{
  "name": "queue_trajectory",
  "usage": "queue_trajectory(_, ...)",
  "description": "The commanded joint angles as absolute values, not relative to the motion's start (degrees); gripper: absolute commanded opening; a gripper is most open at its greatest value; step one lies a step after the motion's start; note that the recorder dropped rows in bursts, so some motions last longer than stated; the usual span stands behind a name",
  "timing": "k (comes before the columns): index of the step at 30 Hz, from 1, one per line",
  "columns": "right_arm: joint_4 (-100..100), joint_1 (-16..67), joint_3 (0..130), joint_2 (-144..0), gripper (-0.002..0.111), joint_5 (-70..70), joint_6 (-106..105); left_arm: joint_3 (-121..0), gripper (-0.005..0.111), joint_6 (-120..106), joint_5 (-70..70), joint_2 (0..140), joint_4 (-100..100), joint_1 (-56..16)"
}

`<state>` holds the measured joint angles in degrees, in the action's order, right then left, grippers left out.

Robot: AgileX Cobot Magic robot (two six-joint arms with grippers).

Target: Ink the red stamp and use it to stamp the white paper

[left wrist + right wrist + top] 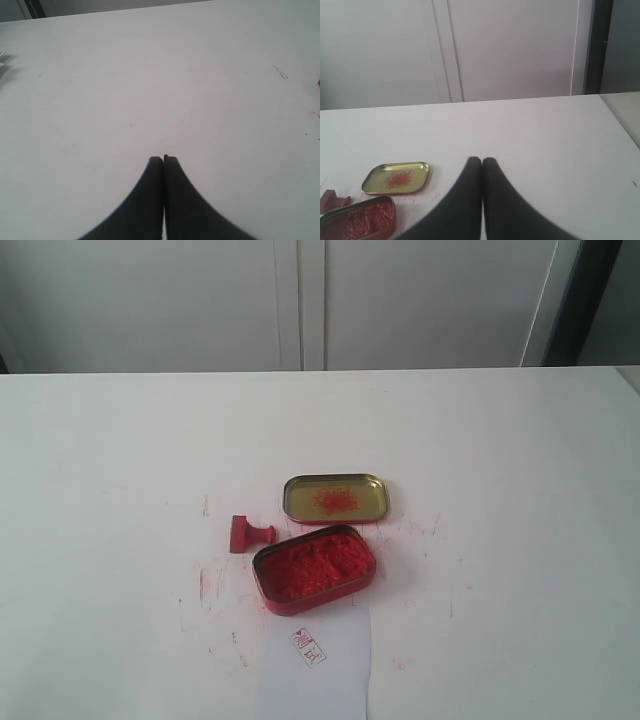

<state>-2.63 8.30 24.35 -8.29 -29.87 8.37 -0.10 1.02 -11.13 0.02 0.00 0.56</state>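
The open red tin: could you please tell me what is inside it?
The red tin holds crumbly red ink paste, spread across nearly its whole inside. The paste covers the tin's floor, so nothing beneath it can be seen.

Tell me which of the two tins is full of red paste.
The red tin nearest the paper; the gold lid beyond it has only a smear.

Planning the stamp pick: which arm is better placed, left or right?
Probably right: its wrist view shows the red stamp lying beside the ink tin, while the left wrist view shows mostly bare table.
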Motion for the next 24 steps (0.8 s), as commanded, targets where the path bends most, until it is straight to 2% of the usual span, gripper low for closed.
queue_trajectory(1, -2.93, 8.05, 23.95, -8.02, 0.0, -29.19, 7.68, 0.0, 0.0, 1.25, -11.13, 0.0, -0.33, 0.4)
queue_trajectory(24, -2.93, 8.06, 22.57, -5.48, 0.0, -30.81, 7.68, 0.0, 0.0, 1.25, -11.13, 0.0, -0.33, 0.4)
